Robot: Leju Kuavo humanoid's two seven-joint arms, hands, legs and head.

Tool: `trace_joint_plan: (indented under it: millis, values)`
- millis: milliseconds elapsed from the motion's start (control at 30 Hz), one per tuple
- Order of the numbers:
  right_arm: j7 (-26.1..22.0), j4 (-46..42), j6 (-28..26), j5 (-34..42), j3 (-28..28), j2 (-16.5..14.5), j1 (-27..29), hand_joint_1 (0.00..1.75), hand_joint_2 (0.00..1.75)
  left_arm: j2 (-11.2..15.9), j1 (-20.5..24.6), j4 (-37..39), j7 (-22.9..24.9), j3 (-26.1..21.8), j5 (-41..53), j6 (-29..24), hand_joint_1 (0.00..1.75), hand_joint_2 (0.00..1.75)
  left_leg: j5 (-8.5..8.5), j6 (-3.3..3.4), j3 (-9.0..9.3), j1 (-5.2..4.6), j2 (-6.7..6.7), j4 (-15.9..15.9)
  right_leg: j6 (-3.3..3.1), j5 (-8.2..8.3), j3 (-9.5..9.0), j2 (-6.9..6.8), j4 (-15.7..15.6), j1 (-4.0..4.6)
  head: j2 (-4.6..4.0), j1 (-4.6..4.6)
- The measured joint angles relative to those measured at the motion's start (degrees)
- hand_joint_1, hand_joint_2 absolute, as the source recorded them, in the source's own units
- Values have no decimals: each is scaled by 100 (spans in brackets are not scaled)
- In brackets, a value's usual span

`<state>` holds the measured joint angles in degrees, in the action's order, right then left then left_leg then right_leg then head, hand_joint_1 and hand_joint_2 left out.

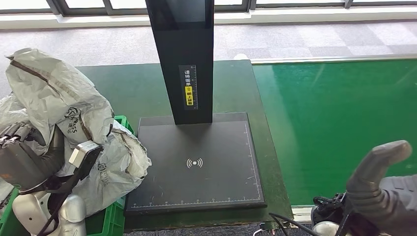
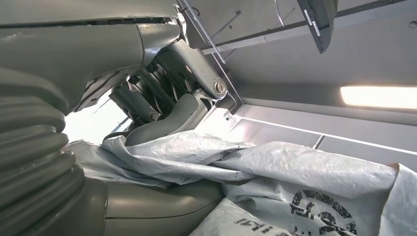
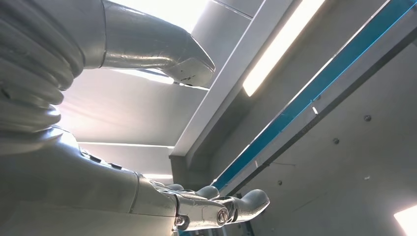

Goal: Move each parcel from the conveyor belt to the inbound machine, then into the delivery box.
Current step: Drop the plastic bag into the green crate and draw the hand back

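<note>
Holding a crinkly white parcel [image 1: 54, 93] up over the green delivery box [image 1: 114, 216], the left hand [image 1: 22, 157] has its fingers clamped into the bag's loose plastic; the left wrist view shows the dark fingers [image 2: 162, 93] and thumb pinching a fold of it. So the parcel's off the conveyor belt [image 1: 339, 123] and off the inbound machine [image 1: 196, 162] plate too, hanging at the left edge of the scene right above another bag already in the box.

My guess is it's a light, floppy poly mailer: soft, wrinkled, sagging wherever it isn't supported. The plastic looks slick, so a pinch on one fold could slip or let the contents slump to one end. Grabbing a bunched-up thick fold near the middle seems safer than a corner.

The right hand [image 1: 383, 182] holds nothing, fingers spread apart, hovering near the belt's front edge. Belt looks bare in view.
</note>
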<state>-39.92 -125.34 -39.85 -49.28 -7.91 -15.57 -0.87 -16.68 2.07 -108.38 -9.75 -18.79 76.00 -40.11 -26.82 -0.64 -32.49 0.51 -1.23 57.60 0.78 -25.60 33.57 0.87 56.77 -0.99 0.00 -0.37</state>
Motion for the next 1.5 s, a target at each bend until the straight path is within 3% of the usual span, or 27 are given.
trace_joint_plan:
  millis: [1500]
  values:
    - [-2,-31,-9,123,397,-28,109,0,175,-11,14,594,772,-36,328,0,175,175,0,0,3,0,10,0,0,0,6,9,0,0,0,0]
